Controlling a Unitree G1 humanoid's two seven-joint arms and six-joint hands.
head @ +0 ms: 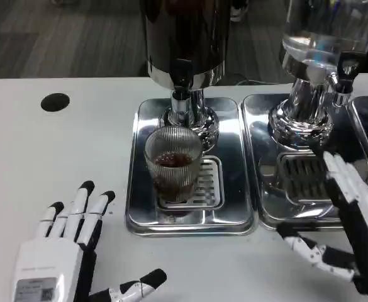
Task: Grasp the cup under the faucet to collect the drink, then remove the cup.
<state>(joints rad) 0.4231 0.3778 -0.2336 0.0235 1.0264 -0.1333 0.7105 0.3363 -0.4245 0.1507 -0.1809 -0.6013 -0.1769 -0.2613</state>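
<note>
A ribbed clear glass cup (173, 165) stands on the drip grate of the left steel tray (143, 214), right under the faucet (181, 94) of a dark drink dispenser (185, 38). Dark drink fills the cup to a little below half its height. My left hand (70, 242) hovers low over the white table, left of the tray, fingers spread and holding nothing. At the lower right my right hand (344, 220) hovers by the second tray, fingers apart and empty. Neither hand touches the cup.
A second steel tray (265, 214) with a clear-tank dispenser (319, 44) stands to the right, with the edge of a third tray (366, 126) beyond. A black round hole (55, 102) marks the table at the far left.
</note>
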